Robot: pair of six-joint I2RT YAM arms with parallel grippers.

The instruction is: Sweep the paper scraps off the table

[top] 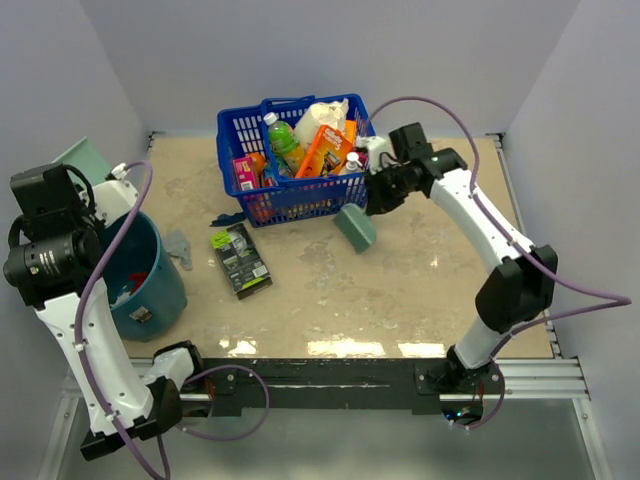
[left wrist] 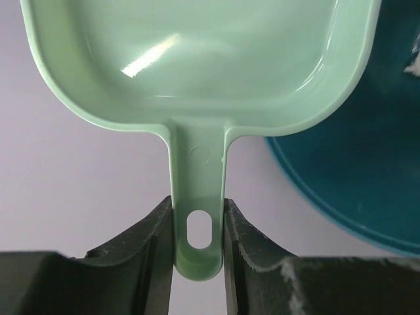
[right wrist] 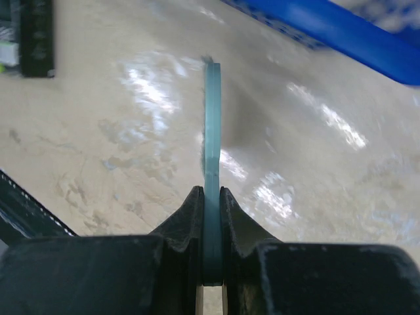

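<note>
Gripping the dustpan point(left wrist: 197, 65) by its handle, the left gripper point(left wrist: 199, 259) held it by the bucket point(top: 168, 295) at 9 o'clock; red and white paper scraps point(top: 135, 282) lay inside. Right gripper point(right wrist: 210, 197) clenched on the brush point(right wrist: 211, 118), near 12 o'clock. Grey scrap point(top: 180, 248) and dark blue scrap point(top: 228, 217) lay on the table point(top: 400, 280) near 10 o'clock. Judged: mostly done, two left.

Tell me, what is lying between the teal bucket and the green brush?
The top view shows a grey paper scrap, then a flat black-and-green packet, on the table between the bucket and the brush.
</note>
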